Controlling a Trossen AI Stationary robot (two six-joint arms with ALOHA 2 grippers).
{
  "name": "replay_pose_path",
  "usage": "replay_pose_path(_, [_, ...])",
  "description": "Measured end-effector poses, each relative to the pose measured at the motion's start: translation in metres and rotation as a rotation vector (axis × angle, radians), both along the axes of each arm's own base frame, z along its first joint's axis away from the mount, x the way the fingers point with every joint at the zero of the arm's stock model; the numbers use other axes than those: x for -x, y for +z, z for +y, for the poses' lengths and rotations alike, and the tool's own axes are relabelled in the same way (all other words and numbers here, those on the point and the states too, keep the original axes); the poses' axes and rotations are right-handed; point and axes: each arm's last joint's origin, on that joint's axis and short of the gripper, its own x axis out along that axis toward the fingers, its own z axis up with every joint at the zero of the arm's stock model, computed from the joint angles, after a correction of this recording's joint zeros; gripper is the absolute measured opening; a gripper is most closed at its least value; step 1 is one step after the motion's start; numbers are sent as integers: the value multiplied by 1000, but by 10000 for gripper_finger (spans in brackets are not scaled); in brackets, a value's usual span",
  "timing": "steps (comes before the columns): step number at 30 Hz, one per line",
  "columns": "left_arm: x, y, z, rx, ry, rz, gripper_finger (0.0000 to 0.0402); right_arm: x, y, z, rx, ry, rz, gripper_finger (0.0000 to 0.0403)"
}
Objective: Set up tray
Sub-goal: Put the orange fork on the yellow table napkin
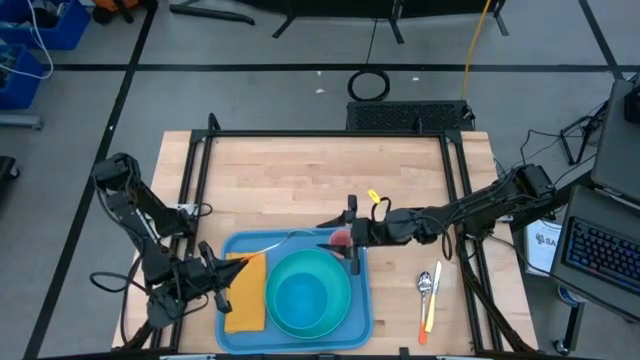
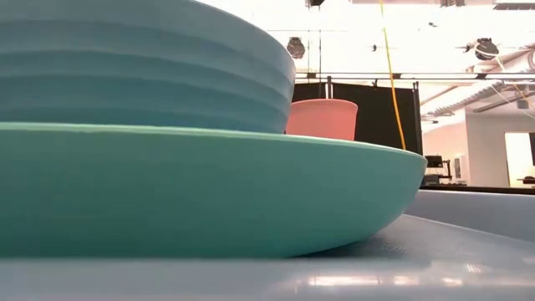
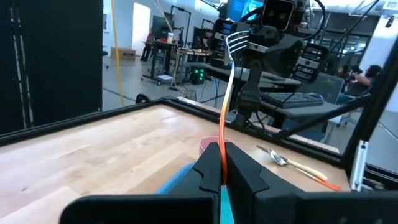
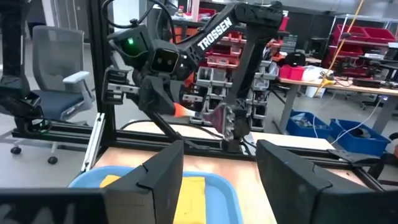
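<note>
The blue tray [image 1: 240,245] lies at the table's near edge. On it rest a yellow-orange napkin [image 1: 247,295], a teal plate [image 2: 209,192] with a teal bowl [image 1: 308,292] on it, and a pink cup [image 1: 340,238] at its far right corner. My left gripper [image 1: 225,268], at the tray's left side, is shut on a fork [image 1: 285,240] that reaches out over the tray's far part. My right gripper [image 1: 352,237] stands open high above the cup, nothing between its fingers in its wrist view. My left gripper pinches the fork's orange handle [image 3: 222,155] between its two fingers. The fingers come level from the table's left and lie along the fork. The fork juts out ahead of them, slanting upward, its tines [image 3: 238,40] toward my right arm, clear of the tray.
A spoon [image 1: 425,283] and a utensil with an orange-yellow handle [image 1: 431,305] lie on the wood to the right of the tray. A small yellow tag hangs on my right arm's cable. The table's far half is bare wood, bounded by a black frame [image 1: 330,133].
</note>
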Motion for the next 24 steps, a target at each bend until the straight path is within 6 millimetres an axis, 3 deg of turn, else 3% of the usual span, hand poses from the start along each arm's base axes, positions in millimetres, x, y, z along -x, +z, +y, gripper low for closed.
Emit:
replay_pose_path(13, [-8, 0, 5, -13, 36, 7, 7, -16, -11, -2, 11, -15, -85, 195])
replay_pose_path(24, [-7, 0, 5, -15, 27, 10, 7, -16, -9, -1, -6, 31, -111, 159])
